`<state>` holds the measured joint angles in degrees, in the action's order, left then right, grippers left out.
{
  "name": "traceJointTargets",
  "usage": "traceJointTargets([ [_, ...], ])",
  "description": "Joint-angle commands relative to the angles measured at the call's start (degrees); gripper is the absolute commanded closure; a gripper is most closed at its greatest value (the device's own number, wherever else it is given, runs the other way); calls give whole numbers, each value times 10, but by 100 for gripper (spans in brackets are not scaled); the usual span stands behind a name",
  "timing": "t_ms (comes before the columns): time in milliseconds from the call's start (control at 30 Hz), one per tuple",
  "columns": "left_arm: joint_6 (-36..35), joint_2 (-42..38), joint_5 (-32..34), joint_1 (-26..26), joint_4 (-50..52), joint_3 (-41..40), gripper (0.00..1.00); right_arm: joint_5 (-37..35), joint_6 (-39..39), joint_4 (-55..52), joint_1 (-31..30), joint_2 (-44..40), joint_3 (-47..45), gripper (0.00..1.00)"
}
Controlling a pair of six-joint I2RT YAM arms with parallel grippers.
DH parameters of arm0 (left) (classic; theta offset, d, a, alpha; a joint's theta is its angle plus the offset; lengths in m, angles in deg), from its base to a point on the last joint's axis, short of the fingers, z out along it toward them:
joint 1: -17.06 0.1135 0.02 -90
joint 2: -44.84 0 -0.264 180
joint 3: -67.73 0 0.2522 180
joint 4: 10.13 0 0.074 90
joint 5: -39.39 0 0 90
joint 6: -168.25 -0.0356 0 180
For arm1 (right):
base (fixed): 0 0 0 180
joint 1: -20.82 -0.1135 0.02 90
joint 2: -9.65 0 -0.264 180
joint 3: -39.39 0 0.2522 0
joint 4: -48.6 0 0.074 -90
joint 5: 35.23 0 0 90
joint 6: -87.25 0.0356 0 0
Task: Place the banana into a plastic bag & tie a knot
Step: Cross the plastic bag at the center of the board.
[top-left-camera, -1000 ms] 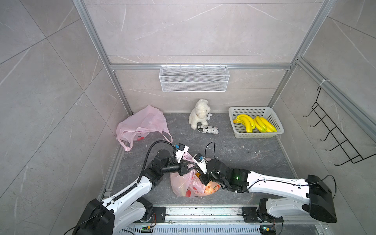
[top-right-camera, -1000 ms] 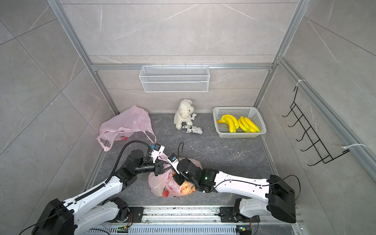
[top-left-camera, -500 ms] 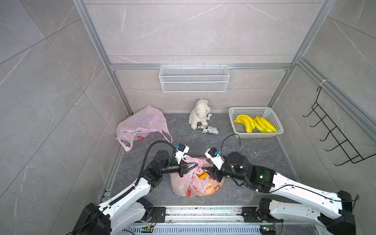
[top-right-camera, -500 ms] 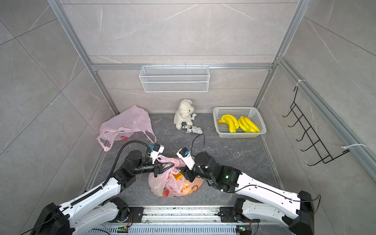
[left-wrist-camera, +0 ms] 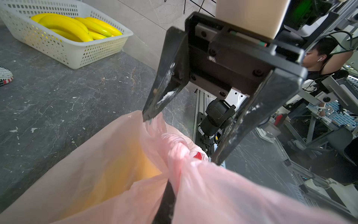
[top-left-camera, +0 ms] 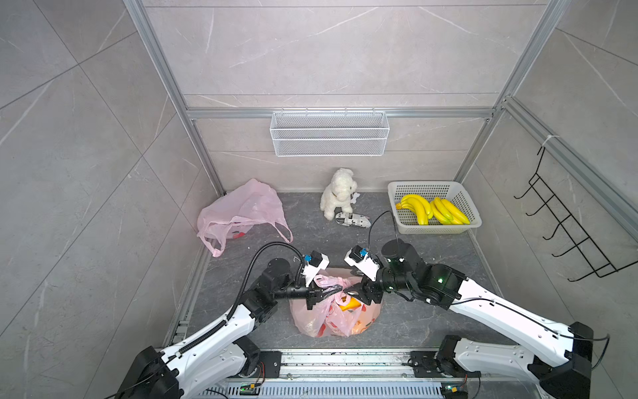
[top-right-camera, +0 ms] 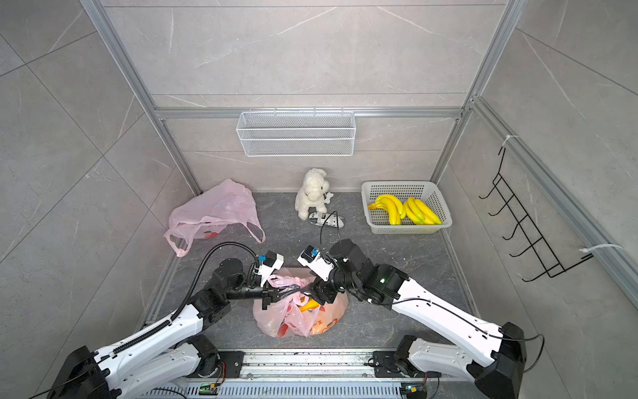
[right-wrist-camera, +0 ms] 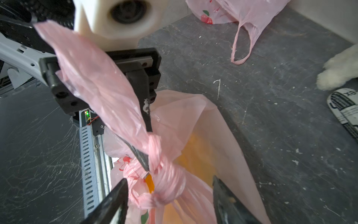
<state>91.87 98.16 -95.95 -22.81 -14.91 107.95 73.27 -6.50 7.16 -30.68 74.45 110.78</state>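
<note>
1. In both top views, the plastic bag (top-left-camera: 331, 321) (top-right-camera: 300, 321) is seen lying on the counter (top-left-camera: 414, 311) between the two arms. The banana (top-left-camera: 348, 304) shows yellow-orange inside the bag. The left gripper (top-left-camera: 322, 293) is set at the bag's gathered top, and the right gripper (top-left-camera: 360, 295) is just beside it. A white basket (top-left-camera: 431, 184) of other bananas is seen at the far right.
2. In the left wrist view, the right gripper's (left-wrist-camera: 182, 140) jaws are seen spread apart, released, astride the twisted pink plastic.
3. In the right wrist view, a knot (right-wrist-camera: 168, 184) is seen between the released right jaws. The left jaws are clenched on a strip of the bag leading from it.
</note>
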Motion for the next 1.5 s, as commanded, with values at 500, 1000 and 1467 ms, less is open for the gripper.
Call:
traceJointTargets([
  [500,-34,8,-43,-1,-26,33,100,-24,-4,73,-55,69,-32,64],
  [1000,-33,-8,-18,-1,-1,29,96,-132,23,92,-57,12,-51,100],
  [1467,22,-78,79,-1,23,-11,71,-215,133,248,-56,2,-104,100],
])
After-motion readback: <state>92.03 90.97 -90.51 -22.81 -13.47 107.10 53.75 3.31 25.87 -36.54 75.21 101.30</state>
